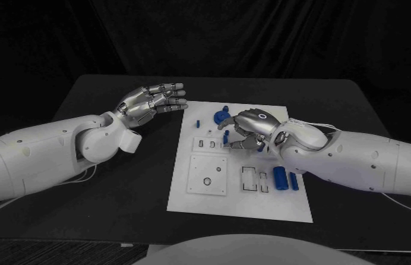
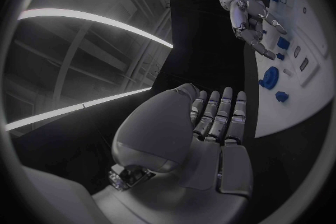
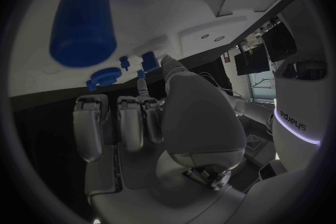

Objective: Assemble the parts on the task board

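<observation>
The white task board (image 1: 257, 205) lay flat in the middle of the black table (image 1: 94, 211), its long side running away from the robot.

The left hand (image 1: 152, 104) hovered above the table just off the board's far left corner. Its fingers were extended, close together and slightly bent, and it held nothing. The left wrist view showed the same hand (image 2: 210, 134) with straight fingers beside the board edge (image 2: 280, 117).

The right hand (image 1: 248, 128) was lowered over the upper middle of the board, palm down, with fingers curled toward the surface. A small blue part (image 1: 226, 137) stood just beside its fingers; whether the hand gripped it could not be told. A blue gear (image 1: 223, 117) lay just beyond the hand toward the far edge.

Two blue cylinders (image 1: 280, 179) lay side by side near the board's right edge, beside two rectangular recesses (image 1: 248, 179). In the right wrist view, the large blue cylinder (image 3: 83, 14) appeared close, with the gear (image 3: 105, 75) farther off.
</observation>
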Controlling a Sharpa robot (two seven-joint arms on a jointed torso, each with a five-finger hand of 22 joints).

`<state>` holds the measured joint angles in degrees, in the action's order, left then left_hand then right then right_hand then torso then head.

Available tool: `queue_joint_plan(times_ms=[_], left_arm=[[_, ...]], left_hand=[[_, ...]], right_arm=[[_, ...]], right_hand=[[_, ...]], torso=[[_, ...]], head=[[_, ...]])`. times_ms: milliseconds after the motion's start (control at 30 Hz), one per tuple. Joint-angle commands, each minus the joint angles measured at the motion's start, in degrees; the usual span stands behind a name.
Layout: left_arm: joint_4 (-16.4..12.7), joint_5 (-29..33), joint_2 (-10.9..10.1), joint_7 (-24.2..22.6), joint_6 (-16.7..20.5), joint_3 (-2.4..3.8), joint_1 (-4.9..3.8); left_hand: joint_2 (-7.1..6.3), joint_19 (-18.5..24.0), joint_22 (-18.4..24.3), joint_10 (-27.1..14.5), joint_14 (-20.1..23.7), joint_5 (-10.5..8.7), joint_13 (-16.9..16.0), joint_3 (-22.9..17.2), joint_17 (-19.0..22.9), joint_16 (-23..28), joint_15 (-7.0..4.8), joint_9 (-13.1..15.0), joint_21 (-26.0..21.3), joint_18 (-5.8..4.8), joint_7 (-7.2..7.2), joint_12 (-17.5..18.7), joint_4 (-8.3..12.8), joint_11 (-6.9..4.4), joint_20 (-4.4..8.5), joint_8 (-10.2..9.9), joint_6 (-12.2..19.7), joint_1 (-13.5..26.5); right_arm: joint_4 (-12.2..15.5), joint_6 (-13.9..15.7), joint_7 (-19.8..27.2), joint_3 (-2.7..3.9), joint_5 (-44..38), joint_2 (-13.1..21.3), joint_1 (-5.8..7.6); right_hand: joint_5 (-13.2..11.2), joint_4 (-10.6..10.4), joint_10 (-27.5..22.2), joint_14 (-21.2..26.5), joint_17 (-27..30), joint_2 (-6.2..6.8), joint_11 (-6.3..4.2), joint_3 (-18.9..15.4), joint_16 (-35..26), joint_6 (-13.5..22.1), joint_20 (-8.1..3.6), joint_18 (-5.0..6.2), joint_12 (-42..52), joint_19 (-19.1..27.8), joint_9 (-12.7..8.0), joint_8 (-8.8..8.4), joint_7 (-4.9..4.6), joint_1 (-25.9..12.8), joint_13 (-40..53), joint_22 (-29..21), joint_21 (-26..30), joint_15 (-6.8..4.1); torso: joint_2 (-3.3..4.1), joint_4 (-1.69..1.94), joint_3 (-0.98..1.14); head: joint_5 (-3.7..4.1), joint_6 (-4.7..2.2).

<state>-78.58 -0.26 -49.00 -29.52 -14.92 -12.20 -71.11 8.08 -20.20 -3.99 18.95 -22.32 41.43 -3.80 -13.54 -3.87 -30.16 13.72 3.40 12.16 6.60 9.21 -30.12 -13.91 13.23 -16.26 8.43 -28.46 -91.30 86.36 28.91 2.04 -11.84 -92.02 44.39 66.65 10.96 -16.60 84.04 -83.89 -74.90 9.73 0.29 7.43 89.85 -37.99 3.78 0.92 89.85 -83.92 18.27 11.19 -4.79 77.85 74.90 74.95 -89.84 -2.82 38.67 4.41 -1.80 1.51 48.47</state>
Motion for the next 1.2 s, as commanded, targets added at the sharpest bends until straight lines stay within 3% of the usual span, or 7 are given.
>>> queue_joint_plan(times_ms=[33, 467, 700, 900, 1000, 1100, 1200], left_arm=[[-0.04, 0.21, 0.09, -0.48, -0.39, 0.06, 0.10], [-0.02, -2.92, 0.16, -1.11, 1.91, 0.07, 0.10], [-0.09, -12.71, -0.04, -1.94, 6.60, 0.09, -0.08], [0.13, -25.84, 0.43, 1.83, 10.71, 0.12, -2.15], [0.00, -31.68, 0.92, 4.90, 11.79, 0.12, -4.20], [-0.06, -37.98, 1.76, 7.96, 12.27, 0.13, -6.35], [0.11, -46.99, 3.17, 12.07, 11.63, 0.13, -9.20]], left_hand=[[-0.60, 0.26, 0.08, -0.44, 0.47, -0.27, -0.03, -0.32, 0.07, -0.15, 0.02, 0.06, -0.31, -0.05, 2.38, -0.20, 0.14, 0.03, -0.05, 0.11, -0.17, 0.16], [-2.08, -0.19, 0.04, -0.52, 0.37, -3.24, -0.09, -0.35, -0.02, -0.59, 0.00, 0.04, -0.01, 0.17, 2.25, -0.52, 0.52, 0.00, -0.23, 0.13, 0.08, 0.39], [-4.45, -7.70, -1.40, -0.19, -1.75, -21.20, -0.17, 1.46, -0.25, -2.72, -0.31, 0.15, 4.45, 0.73, 3.50, -2.21, -1.83, 0.03, -0.30, 0.71, 0.78, 1.16], [-6.77, -31.30, -9.02, 17.13, -21.47, -38.07, -9.15, 11.03, -8.98, -23.81, -5.87, 1.11, 20.63, 3.97, 3.12, -22.34, -2.12, -2.48, 2.53, 4.84, -5.44, 9.98], [-5.44, -34.61, -14.48, 16.50, -22.07, -38.39, -19.01, 13.72, -17.42, -37.84, -7.83, 1.10, 29.33, 3.95, 2.95, -37.20, -2.56, -5.02, 5.55, 6.44, -5.98, 10.14], [-4.62, -44.72, -46.42, 46.44, -50.57, -37.93, -61.14, 16.71, -64.02, -58.52, -9.00, 1.13, 57.74, -0.31, 2.10, -57.25, -2.25, -6.28, 7.09, 8.98, -9.16, 10.45], [-3.74, -53.29, -65.32, 71.05, -67.68, -37.27, -86.20, 18.77, -86.13, -59.84, -9.81, 1.31, 69.54, -2.75, 1.37, -59.88, -2.09, -6.63, 7.14, 10.48, -12.61, 12.93]], right_arm=[[1.47, 6.02, 2.83, 0.08, -0.42, 0.95, 1.31], [9.60, 11.43, 11.18, 0.08, 5.15, 8.69, 8.05], [12.66, 11.74, 15.34, 0.07, 15.24, 14.52, 11.00], [12.78, 10.08, 16.20, 0.07, 22.78, 18.33, 11.89], [12.16, 9.12, 15.78, 0.06, 25.20, 19.28, 12.12], [11.38, 8.19, 15.36, 0.06, 26.43, 19.59, 12.21], [10.39, 6.65, 14.53, 0.06, 27.17, 19.25, 12.25]], right_hand=[[-2.19, -0.09, 5.96, -6.11, -15.10, 0.56, -0.37, -0.59, 0.15, -0.02, -0.51, -0.92, 0.15, -6.08, -0.62, -0.09, -0.10, -1.03, 15.10, 15.05, -0.16, -0.43], [-8.05, -0.45, 5.96, -6.11, -15.10, 0.45, -0.20, -6.32, 0.15, -7.80, -0.44, -0.92, 0.15, -6.08, -1.02, 3.96, -0.26, -9.93, 15.10, 15.05, -0.16, -0.30], [-8.11, -0.32, 5.96, -6.11, -15.10, -3.79, -0.13, -5.49, 0.15, -12.65, -0.43, -0.92, 0.15, -6.08, 0.75, 7.92, -0.28, -15.01, 15.10, 15.05, -0.16, -0.26], [-8.08, -0.15, 5.96, -6.11, -15.10, -6.50, 0.48, -4.67, 0.15, -13.60, -0.10, -0.92, 0.15, -6.08, 1.70, 9.79, -0.36, -13.79, 15.10, 15.05, -0.16, 0.23], [-8.03, -0.14, 5.96, -6.11, -15.10, -7.73, 0.70, -4.81, 0.15, -13.76, 0.10, -0.92, 0.15, -6.08, 2.06, 10.52, -0.40, -14.09, 15.10, 15.05, -0.16, 0.44], [-7.91, -0.11, 5.96, -6.11, -15.10, -8.70, 0.83, -4.94, 0.15, -13.64, 0.26, -0.92, 0.15, -6.08, 2.28, 10.96, -0.48, -14.19, 15.10, 15.05, -0.16, 0.58], [-7.84, -0.08, 5.96, -6.11, -15.10, -9.10, 0.86, -4.98, 0.15, -13.49, 0.33, -0.92, 0.15, -6.08, 2.36, 11.11, -0.51, -14.12, 15.10, 15.05, -0.16, 0.62]], torso=[[0.00, -0.01, 0.04], [0.02, 0.03, 0.02], [0.04, 0.05, 0.06], [-0.07, 0.02, 0.10], [-0.13, 0.01, 0.21], [-0.23, -0.28, 0.42], [-0.48, -0.63, 0.75]], head=[[0.04, 0.04], [-0.87, -0.04], [-1.32, -0.65], [-1.60, -1.03], [-1.62, -1.30], [-1.61, -1.28], [-1.51, -1.11]])
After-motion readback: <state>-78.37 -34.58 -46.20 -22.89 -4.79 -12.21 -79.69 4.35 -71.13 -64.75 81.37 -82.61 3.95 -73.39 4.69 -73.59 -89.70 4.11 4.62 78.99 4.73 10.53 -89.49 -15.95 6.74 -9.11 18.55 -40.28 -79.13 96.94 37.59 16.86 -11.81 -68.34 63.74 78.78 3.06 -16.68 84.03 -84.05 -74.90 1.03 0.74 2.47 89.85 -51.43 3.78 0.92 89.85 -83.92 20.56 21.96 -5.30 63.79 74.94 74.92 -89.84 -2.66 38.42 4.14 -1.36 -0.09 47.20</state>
